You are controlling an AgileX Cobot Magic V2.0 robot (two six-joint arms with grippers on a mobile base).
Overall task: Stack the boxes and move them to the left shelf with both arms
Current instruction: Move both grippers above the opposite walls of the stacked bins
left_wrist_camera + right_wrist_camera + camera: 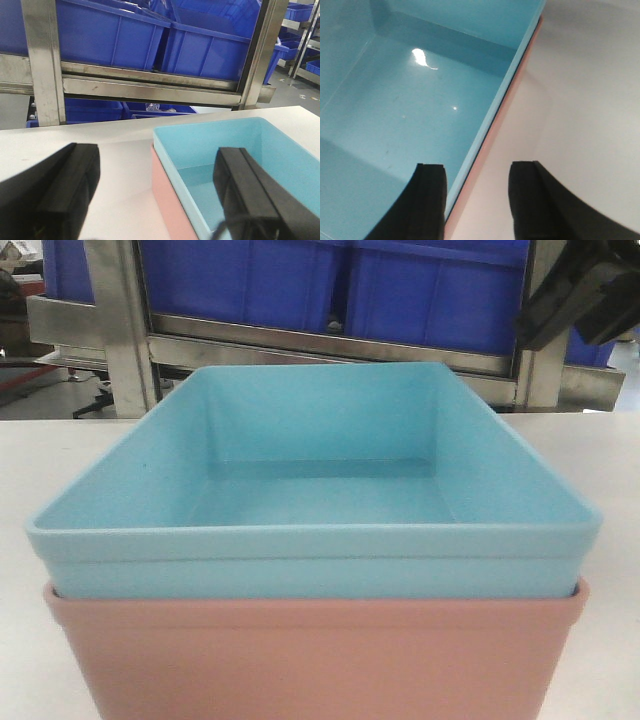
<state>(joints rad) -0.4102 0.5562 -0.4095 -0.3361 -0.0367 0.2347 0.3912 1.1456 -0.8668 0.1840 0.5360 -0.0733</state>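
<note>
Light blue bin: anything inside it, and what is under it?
Nothing inside: the light blue bin shows a bare floor. Under it is the pink bin, nested around it; only its rim and outer wall show. Its inside is covered, so I cannot tell what it holds.

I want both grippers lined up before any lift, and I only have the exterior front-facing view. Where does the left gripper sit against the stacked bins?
Observer: The left gripper is open and held above the table, pointing nearly level, with the blue bin ahead of it and off to its right.
Operator: And the right one?
Observer: The right gripper is open too, in the air, up and to the right of the bins. Both fingers are outside the blue bin. Neither finger touches the wall.
</note>
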